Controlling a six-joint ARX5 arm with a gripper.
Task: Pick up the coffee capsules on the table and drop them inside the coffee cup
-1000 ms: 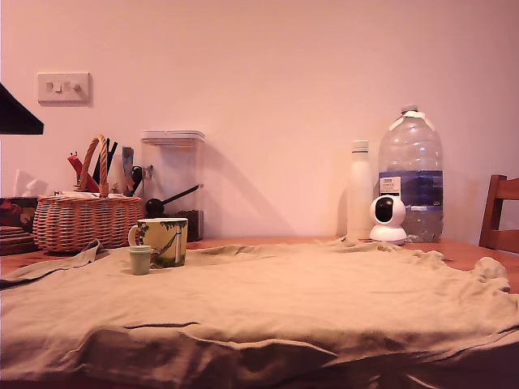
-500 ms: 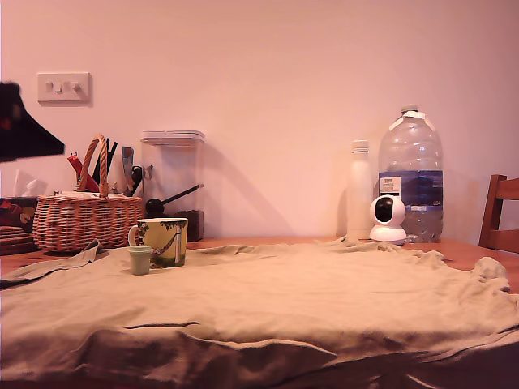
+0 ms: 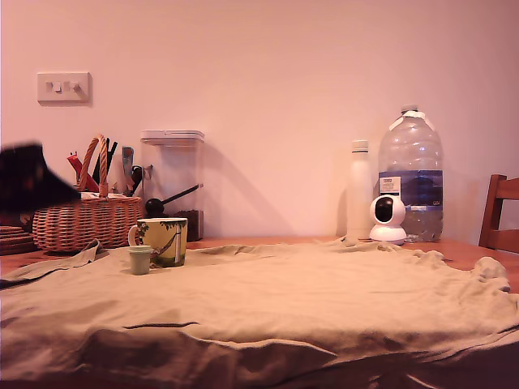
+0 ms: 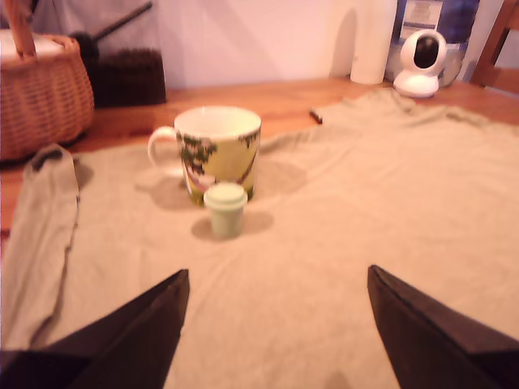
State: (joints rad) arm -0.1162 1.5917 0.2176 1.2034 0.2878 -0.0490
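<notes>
From the exterior view's left: the arm [image 3: 32,180], a dark blur above the basket [image 3: 85,220]. The gripper [image 4: 276,324] has its fingers [image 4: 138,324] spread wide, holding nothing. The capsule [image 4: 225,209] stands upright on the cloth [image 4: 389,219], just in front of the mug [image 4: 217,150]. It looks light, rigid and easily tipped; its tapered sides below the rim seem the best hold.
</notes>
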